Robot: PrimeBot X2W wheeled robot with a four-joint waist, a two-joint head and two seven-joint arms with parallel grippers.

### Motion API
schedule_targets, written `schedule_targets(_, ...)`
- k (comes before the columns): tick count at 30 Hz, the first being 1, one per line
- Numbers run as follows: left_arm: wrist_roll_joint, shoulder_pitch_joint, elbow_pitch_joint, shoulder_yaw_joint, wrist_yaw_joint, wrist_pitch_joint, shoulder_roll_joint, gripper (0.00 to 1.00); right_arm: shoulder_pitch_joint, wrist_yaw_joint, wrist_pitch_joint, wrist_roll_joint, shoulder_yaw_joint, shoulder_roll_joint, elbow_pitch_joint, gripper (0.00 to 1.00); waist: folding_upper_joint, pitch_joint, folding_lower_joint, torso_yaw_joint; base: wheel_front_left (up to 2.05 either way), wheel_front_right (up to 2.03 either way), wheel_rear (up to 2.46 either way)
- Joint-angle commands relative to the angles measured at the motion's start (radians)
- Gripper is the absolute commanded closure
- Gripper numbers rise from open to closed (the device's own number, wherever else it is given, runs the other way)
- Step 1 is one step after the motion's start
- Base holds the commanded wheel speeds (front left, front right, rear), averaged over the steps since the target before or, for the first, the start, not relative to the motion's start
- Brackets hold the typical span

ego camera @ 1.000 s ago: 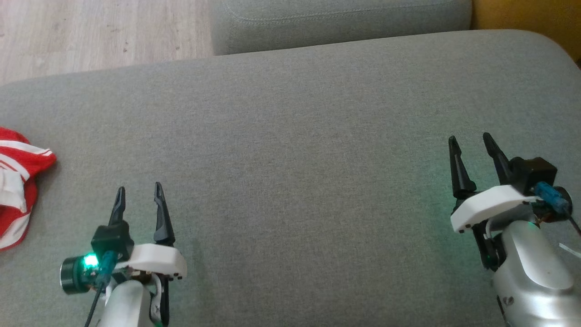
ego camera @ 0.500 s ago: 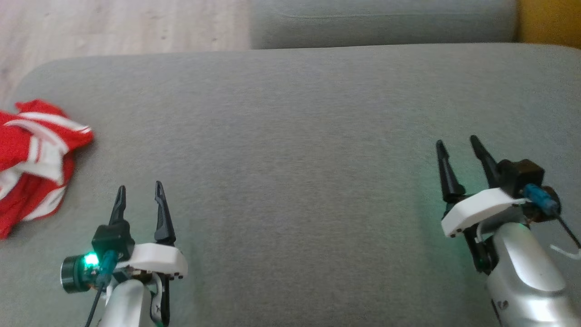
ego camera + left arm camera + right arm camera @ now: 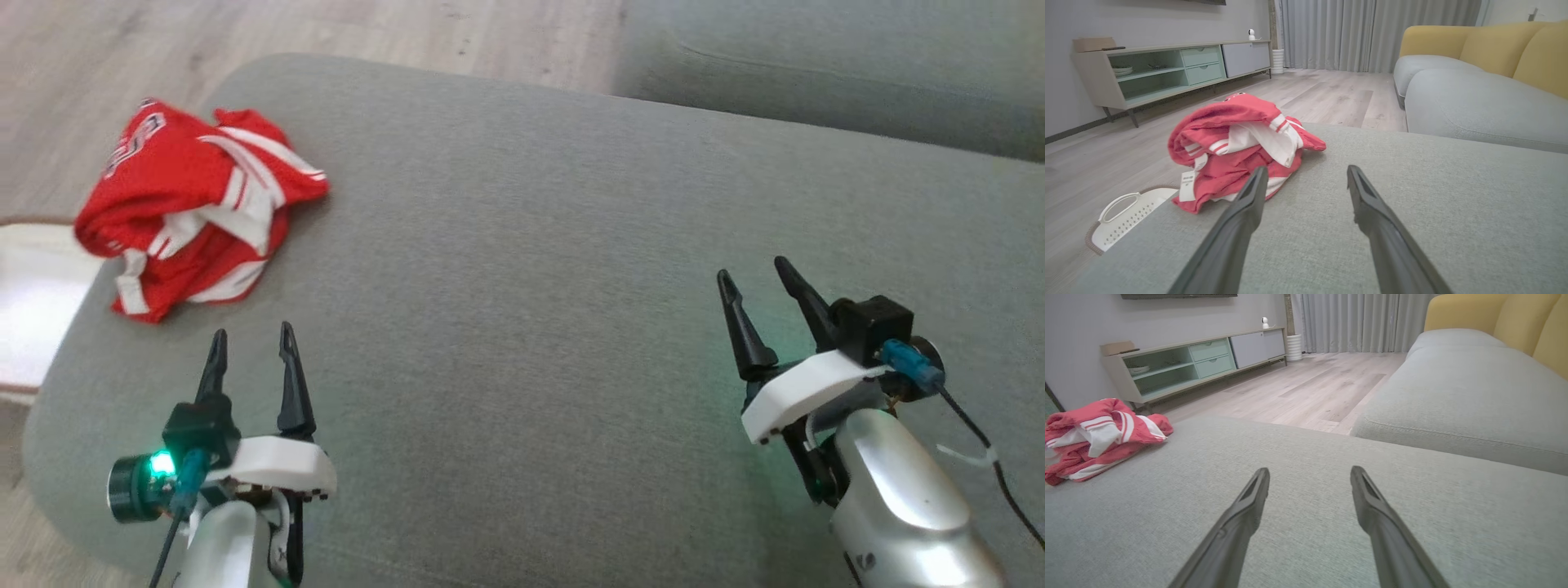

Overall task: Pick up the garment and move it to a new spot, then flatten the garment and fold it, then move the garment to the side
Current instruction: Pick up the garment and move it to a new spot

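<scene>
One crumpled red-and-white garment (image 3: 196, 208) lies diagonally on the grey cushion (image 3: 531, 286), near-left to far-right; left gripper (image 3: 251, 331) and right gripper (image 3: 752, 269) both spread, empty.

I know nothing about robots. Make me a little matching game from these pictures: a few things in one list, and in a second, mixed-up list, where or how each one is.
Things:
1. garment
2. left tool
3. white basket
4. sofa back cushions

Descriptions:
A. yellow
B. open and empty, over the grey seat cushion
C. crumpled, red and white, near the seat's corner
D. down on the wooden floor, beside the seat

Pairs: 1-C, 2-B, 3-D, 4-A
</scene>
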Motion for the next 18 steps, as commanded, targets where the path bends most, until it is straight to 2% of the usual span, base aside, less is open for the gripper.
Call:
schedule_targets(1,0.007,-0.032,-0.026,0.038,-0.002,-0.01,0.015,0.0,-0.001,0.004,-0.014,0.007,0.023,0.002,-0.027,0.0,0.0,-0.005,0.0,0.025,0.0,0.0,0.0)
schedule_targets(12,0.004,-0.088,-0.036,0.083,-0.011,-0.01,0.03,0.0,-0.007,0.004,-0.014,0.017,0.051,-0.022,-0.034,0.0,0.0,0.039,0.0,0.029,0.0,0.0,0.0)
schedule_targets(18,-0.001,-0.226,0.016,0.112,-0.023,-0.01,0.095,0.0,-0.024,0.004,-0.014,0.026,0.066,-0.072,-0.052,0.0,0.0,0.113,0.0,-0.001,0.0,0.0,0.0)
